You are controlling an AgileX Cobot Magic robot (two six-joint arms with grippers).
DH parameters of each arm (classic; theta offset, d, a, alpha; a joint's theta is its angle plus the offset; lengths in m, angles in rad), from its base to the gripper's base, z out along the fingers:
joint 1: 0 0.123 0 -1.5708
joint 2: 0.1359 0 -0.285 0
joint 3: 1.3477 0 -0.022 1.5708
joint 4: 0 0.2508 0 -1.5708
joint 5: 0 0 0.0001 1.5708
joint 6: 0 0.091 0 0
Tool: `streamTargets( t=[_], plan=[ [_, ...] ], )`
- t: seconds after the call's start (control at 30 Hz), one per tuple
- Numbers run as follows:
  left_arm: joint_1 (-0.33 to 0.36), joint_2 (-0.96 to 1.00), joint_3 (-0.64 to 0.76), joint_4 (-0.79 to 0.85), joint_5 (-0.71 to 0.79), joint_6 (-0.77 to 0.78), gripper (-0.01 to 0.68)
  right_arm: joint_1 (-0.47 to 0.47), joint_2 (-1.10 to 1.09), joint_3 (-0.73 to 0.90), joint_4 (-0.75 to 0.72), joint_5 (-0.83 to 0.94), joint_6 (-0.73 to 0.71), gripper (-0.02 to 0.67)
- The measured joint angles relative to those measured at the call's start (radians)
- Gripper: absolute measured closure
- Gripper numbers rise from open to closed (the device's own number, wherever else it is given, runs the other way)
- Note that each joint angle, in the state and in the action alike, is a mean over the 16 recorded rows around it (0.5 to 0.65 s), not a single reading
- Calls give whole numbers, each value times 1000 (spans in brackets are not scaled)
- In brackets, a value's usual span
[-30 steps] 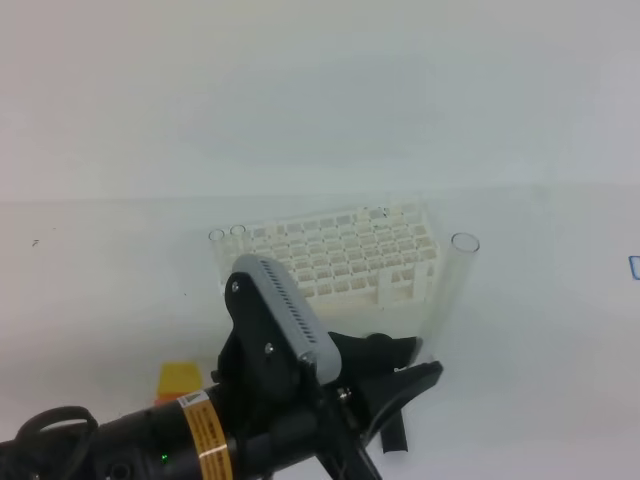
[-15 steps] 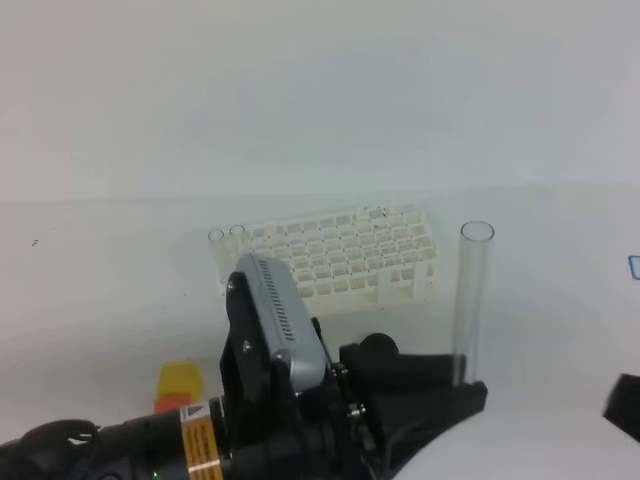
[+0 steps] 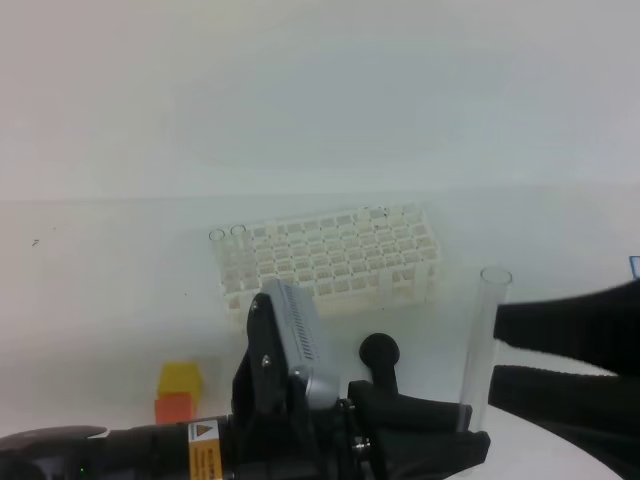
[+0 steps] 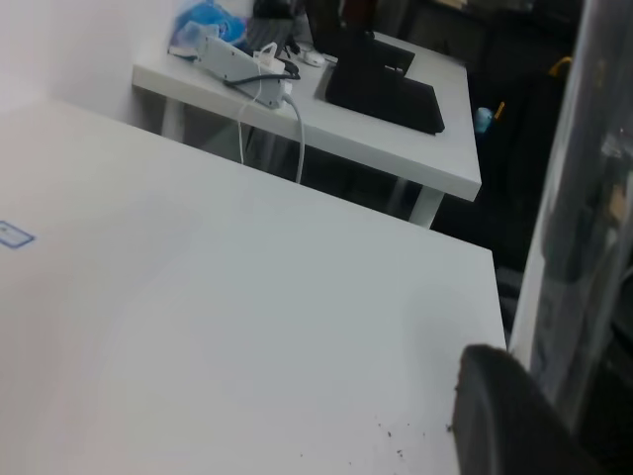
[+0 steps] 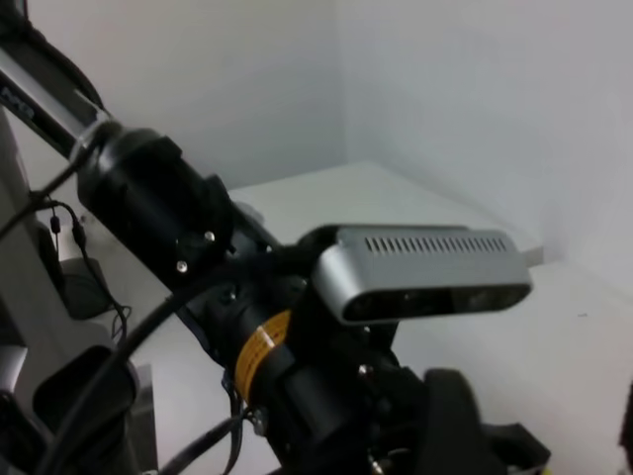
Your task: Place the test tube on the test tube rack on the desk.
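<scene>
Left end effector (image 3: 455,432) clamps the clear glass test tube (image 3: 481,340) upright; right end effector's (image 3: 515,350) state unclear.

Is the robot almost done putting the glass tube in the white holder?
Not yet. Done: the thin clear glass test tube is lifted upright off the white desk. In hand: the left gripper holds its lower end, right gripper close beside. Left: carrying it to the white plastic grid rack and lowering it into a hole.

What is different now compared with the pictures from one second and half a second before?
The left gripper has carried the test tube upright toward the right. The right gripper has come in from the right edge, close to the tube. The test tube rack, yellow and orange blocks stayed put.
</scene>
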Motion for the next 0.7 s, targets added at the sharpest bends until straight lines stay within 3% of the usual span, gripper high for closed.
streamTargets(
  t=[0.17,0.3,0.7],
  plan=[
    [0,1,0,1,-11,-16,578,1,38,-56,0,10,6,235],
    [0,1,0,2,-21,-15,578,2,45,-91,1,-22,10,167],
    [0,0,0,-12,-45,-13,565,1,51,-146,5,-122,40,133]
  ],
)
